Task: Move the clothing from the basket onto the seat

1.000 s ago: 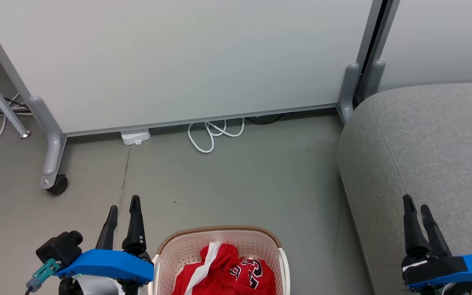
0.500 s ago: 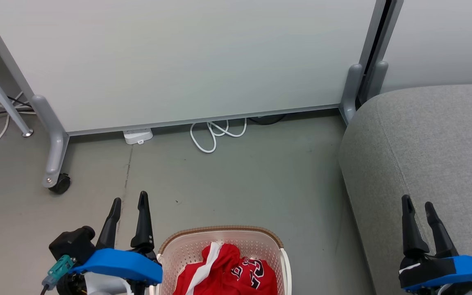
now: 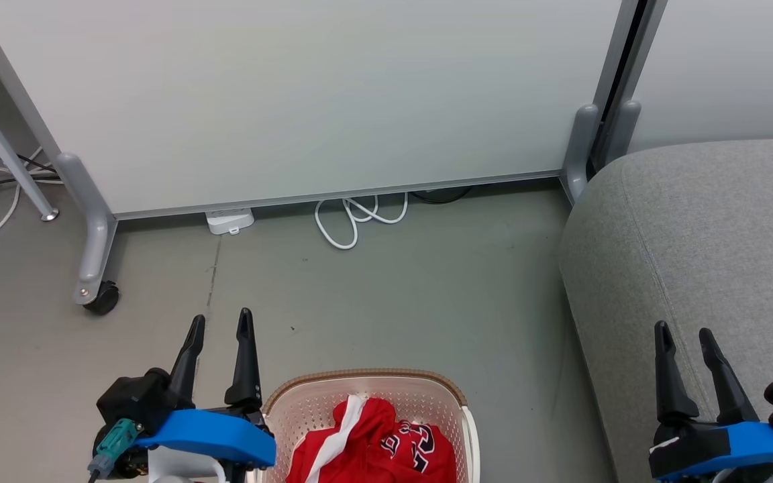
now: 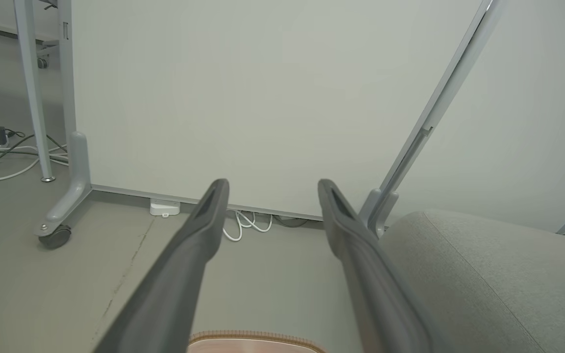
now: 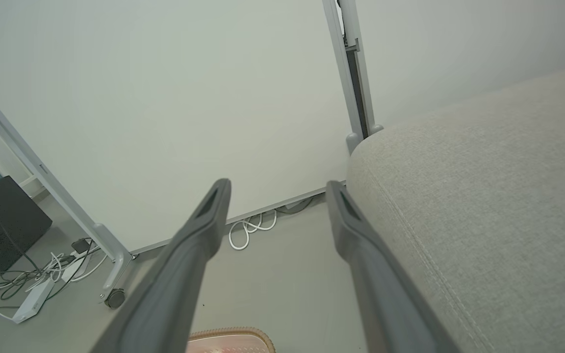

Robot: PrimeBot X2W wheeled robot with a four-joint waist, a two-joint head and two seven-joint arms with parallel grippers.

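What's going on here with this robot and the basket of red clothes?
A two-armed robot is set to move the clothing from the basket, which stands on the floor, onto the grey seat at its right. Nothing has been lifted yet: the red and white garments lie bunched in the basket, and none lies on the part of the seat in view. The left gripper, just left of the basket, and the right gripper, by the seat, are both open and hold nothing.

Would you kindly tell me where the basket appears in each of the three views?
Head view: basket, bottom centre.
Left wrist view: its rim, bottom edge, centre.
Right wrist view: its rim, bottom edge, left of centre.
Shared landmark: white coiled cable by the panel's foot.
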